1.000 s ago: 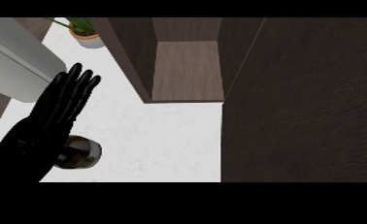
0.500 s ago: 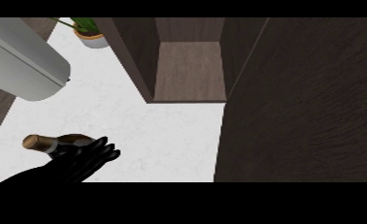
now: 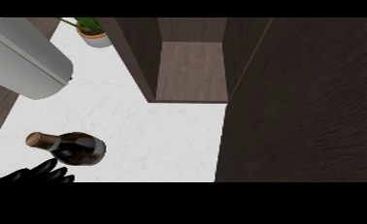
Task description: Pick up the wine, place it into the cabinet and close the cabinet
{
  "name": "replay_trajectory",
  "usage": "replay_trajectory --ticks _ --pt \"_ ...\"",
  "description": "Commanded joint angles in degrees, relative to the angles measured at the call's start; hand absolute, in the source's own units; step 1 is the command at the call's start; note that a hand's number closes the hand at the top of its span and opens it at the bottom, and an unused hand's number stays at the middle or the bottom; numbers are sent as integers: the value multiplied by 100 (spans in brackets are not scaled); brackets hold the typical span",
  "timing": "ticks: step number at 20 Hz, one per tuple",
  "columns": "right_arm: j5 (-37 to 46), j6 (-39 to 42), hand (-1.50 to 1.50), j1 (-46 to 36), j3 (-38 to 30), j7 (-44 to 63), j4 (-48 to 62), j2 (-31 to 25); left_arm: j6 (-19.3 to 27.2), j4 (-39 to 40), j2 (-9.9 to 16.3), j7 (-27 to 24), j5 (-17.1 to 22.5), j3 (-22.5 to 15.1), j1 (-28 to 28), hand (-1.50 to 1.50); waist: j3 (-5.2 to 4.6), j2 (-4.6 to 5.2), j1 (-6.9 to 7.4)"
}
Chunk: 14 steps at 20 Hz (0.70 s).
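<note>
Swung wide at the right, the dark cabinet door (image 3: 301, 102), left open presumably so the shelf can take a bottle, and walling off that whole side of the view. Beside it the cabinet (image 3: 192, 70), its wooden floor bare and facing the counter, with side walls leaving an opening wider than the bottle. Below, the white counter (image 3: 143, 116), with free surface between bottle and cabinet mouth, so seemingly a clear path up and to the right, minding the door's near edge. At upper left a grey appliance (image 3: 28, 65), standing on the counter and well apart from everything else on it. Low at the left the wine (image 3: 75, 149), corked neck pointing to the view's left, on the counter and not yet lifted; hard to tell whether upright or lying. Just beneath it the left hand (image 3: 39, 173), only fingertips showing, straight and spread rather than curled round the glass; contact uncertain. Far corner: a small potted plant (image 3: 93, 36), out of the way.
</note>
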Motion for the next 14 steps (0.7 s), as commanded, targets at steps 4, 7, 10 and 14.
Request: replay_trajectory --ticks 4,7,10,14 --pt "62 -298 -150 278 217 734 -1183 -55 231 -1218 495 222 1186 552 533 -150 0 -25 29" --pt "-151 -184 -150 276 37 722 -1113 -201 -50 -1153 553 160 1316 966 896 -150 0 -21 78" --pt "100 -220 -150 426 332 632 -1143 -143 111 -1228 514 103 1404 1136 904 -150 3 -22 34" --pt "-100 -420 -150 139 148 1122 -1363 -192 -2 -1071 611 79 1825 1527 1059 -150 -3 -12 82"
